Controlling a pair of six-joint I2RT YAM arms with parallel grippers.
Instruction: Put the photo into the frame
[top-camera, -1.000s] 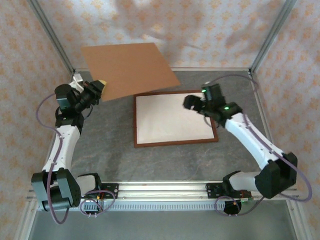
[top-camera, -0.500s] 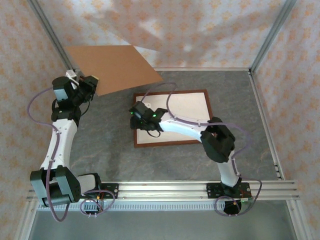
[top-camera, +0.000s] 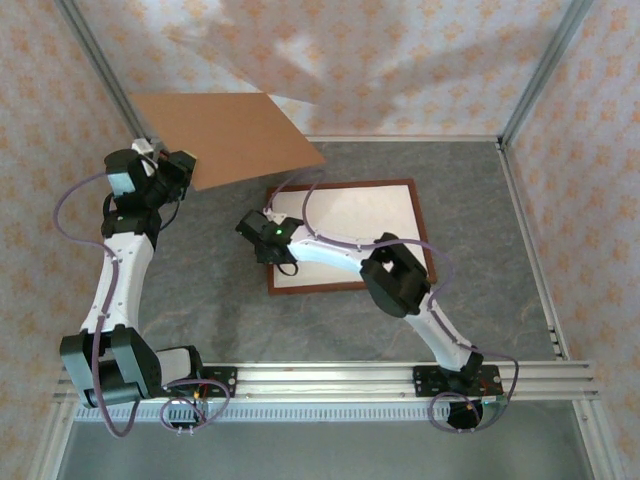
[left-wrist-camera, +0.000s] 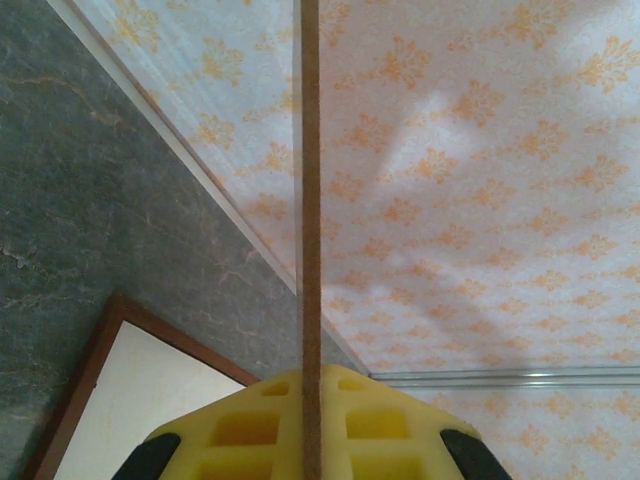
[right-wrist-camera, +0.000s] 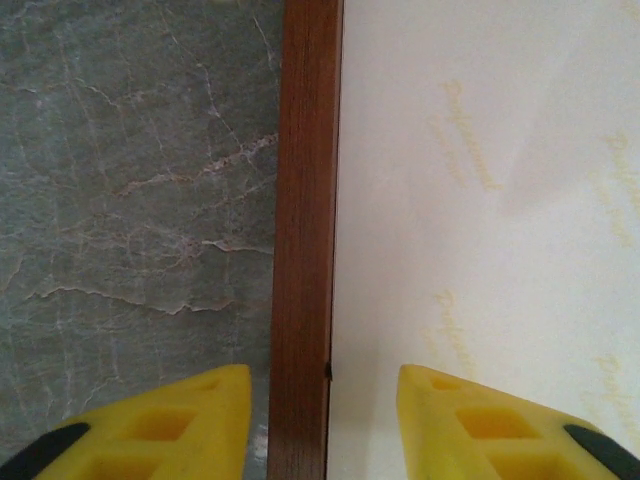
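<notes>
Straddling the frame (right-wrist-camera: 305, 230) edge, right jaws apart.

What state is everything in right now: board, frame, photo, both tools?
Board: lifted off the table, tilted, clamped at one edge.
Frame: flat on the table, back uncovered.
Photo: lying in the frame, white back with faint lettering up.
Left tool: shut on the board.
Right tool: open, straddling the frame's left side.
</notes>
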